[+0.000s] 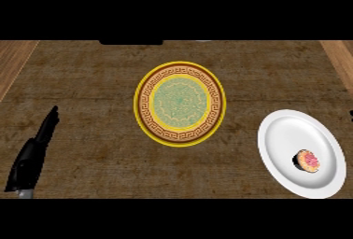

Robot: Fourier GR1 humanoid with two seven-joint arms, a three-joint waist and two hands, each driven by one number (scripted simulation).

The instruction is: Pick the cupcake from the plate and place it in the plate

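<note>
A small cupcake (308,161) with pink topping lies on a white plate (289,135) at the right of the counter, toward the plate's near right side. A yellow plate (180,103) with a brown patterned ring and green centre sits in the middle of the counter, with nothing on it. My left hand (33,154) rests at the lower left, fingers straight and pointing up, far from both plates. Only a tip of my right hand shows at the right edge of the head view.
The brown counter top spreads around both plates. Lighter wooden strips (14,60) run along the far left and far right edges. A dark object (131,42) sits at the counter's back edge.
</note>
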